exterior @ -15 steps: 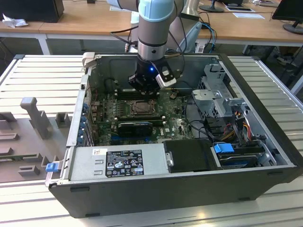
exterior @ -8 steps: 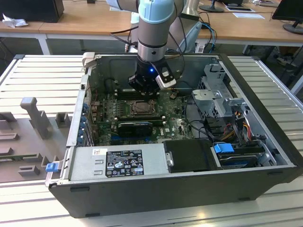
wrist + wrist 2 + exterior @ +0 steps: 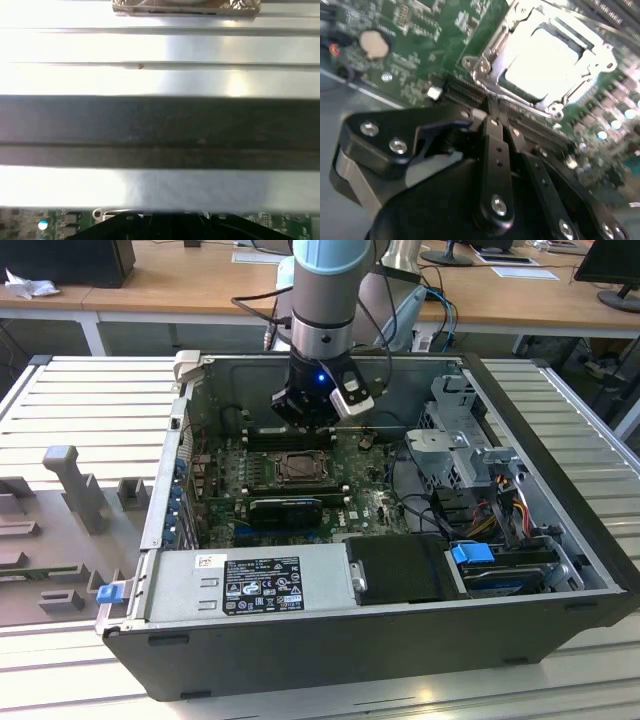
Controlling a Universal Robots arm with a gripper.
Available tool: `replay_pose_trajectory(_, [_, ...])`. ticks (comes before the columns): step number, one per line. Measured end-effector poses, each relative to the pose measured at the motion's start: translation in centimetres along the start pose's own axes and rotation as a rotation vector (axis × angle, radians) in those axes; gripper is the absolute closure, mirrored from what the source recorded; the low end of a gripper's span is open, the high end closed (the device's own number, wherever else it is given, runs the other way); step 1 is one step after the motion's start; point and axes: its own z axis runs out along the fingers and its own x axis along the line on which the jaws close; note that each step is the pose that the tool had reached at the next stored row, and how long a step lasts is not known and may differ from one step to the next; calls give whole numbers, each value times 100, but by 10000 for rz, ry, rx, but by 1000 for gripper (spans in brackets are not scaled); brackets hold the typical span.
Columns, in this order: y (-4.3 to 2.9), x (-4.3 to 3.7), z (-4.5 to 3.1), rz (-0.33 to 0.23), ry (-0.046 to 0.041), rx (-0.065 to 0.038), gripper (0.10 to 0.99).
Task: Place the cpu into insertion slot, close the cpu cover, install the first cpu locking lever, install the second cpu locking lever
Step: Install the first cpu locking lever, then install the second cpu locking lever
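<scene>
Gripper [image 3: 492, 107] beside insertion slot [image 3: 547, 60]; labels seemingly unreadable.

Nothing printed here can actually be made out. In the exterior view, a black label [image 3: 262, 584] with pale markings sits on the grey power supply box [image 3: 240, 580] in the lower middle of the frame, and a small white sticker [image 3: 210, 561] lies just to its left, but the lettering on both is too small to tell. The green motherboard [image 3: 415, 30] in the second wrist view carries white markings, all blurred.
</scene>
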Motion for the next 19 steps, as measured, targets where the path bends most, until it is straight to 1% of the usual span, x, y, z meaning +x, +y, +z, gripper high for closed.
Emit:
replay_pose_trajectory(16, [-60, 0, -12, -1, 1, 2, 980])
replay_pose_trajectory(17, [-70, 0, -13, -1, 0, 0, 980])
replay_pose_trajectory(19, [-124, 1, -19, -1, 0, 1, 980])
